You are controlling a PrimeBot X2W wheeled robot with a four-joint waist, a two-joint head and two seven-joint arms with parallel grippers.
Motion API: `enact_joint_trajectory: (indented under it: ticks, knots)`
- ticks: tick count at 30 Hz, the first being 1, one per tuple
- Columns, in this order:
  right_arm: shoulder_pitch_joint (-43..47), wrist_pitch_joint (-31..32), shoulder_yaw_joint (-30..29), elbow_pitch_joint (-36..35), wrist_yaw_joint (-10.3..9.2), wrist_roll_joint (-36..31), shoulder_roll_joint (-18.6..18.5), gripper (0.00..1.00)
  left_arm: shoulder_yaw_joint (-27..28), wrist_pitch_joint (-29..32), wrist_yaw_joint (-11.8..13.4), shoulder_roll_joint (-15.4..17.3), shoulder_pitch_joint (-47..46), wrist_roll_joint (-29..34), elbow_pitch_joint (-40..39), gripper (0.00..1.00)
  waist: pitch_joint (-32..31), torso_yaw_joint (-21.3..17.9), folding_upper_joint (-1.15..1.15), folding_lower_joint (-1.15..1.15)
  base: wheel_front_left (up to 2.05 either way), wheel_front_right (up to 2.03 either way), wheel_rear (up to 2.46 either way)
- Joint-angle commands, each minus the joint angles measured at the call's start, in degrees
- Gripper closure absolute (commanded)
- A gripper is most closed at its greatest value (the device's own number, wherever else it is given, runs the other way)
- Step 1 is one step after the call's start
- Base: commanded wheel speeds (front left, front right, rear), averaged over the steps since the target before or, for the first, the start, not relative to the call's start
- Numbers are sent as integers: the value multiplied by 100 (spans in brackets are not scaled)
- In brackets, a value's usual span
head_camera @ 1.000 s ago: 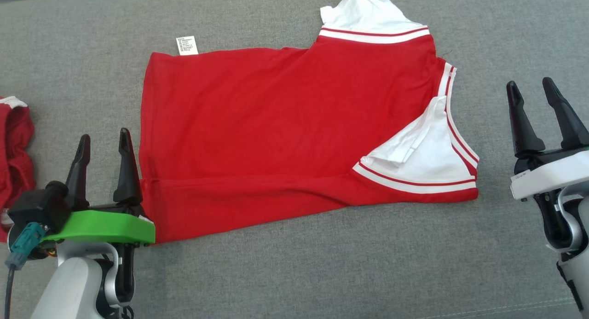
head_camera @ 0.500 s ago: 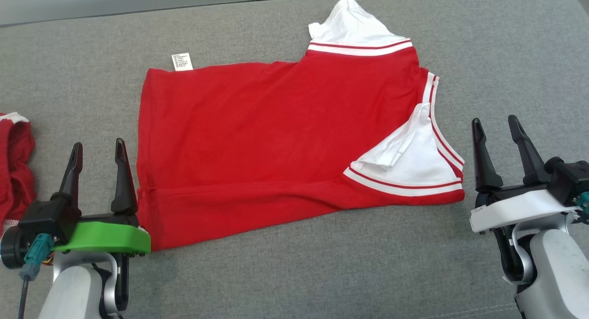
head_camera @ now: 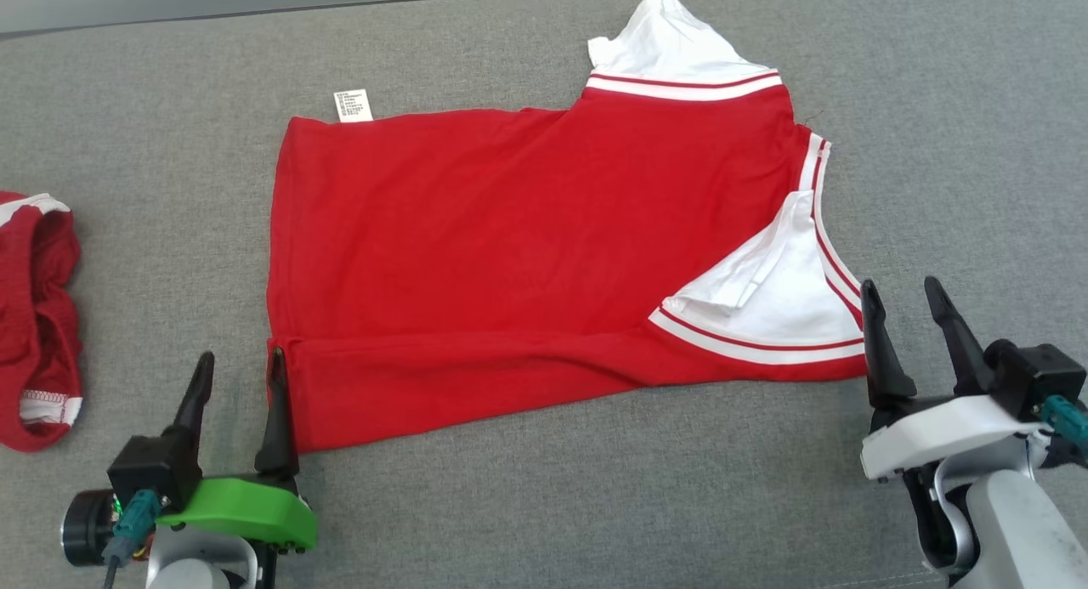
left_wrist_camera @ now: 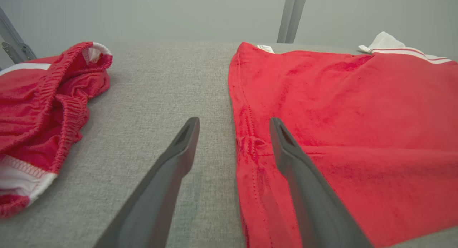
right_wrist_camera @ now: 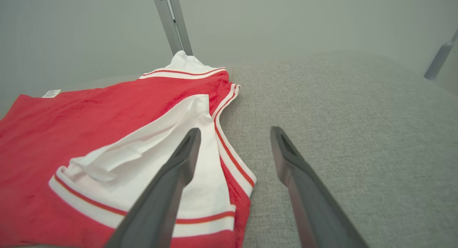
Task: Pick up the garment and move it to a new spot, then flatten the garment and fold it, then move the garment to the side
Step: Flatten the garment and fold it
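Seemingly at the flatten-and-fold step: finds the red garment (head_camera: 510, 257) spread across the middle of the grey worktop (head_camera: 544, 495), with a crease running close along its near edge and white, red-striped parts showing at the far side and toward the right. Has the left gripper (head_camera: 241, 353) spread wide and empty at the garment's near-left hem corner, one finger over the cloth and the other over bare worktop. Has the right gripper (head_camera: 898, 283) just as wide and empty by the striped trim at the near-right corner; cannot tell whether touching. Calls next, probably, for lowering both together, pinching the two near corners and carrying that edge toward the far side without dragging the layers askew. Risks catching only the top layer at the left hem. Shows a small white care label (head_camera: 354, 105) sticking out past the far-left edge, printed in rows too small to read; no brand to be made out. Leaves a second, crumpled red piece (head_camera: 38, 317) well apart at the left.
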Motion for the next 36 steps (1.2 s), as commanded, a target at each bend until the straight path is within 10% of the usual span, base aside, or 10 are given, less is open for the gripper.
enact_joint_trajectory:
  ticks: [1,18,19,20,36]
  knots:
    - [172,-18,11,148,0,36,28,0,-38,-11,-33,-54,177,-28,86,0,-9,39,0,0,0,0,0]
    - [16,143,480,1300,0,442,13,0,-398,1118,-506,-200,100,-609,1088,0,-30,49,0,0,0,0,0]
    - [-23,161,533,1338,0,484,1,18,-398,1145,-525,-200,72,-635,1104,37,-23,40,0,0,0,0,0]
    - [-49,162,569,1363,-1,527,-9,100,-436,1274,-577,-200,65,-687,1145,100,-17,30,0,0,0,0,0]
    - [376,478,588,588,-4,926,-229,100,-220,2002,-458,310,458,-1002,-172,100,-40,58,0,0,0,0,0]
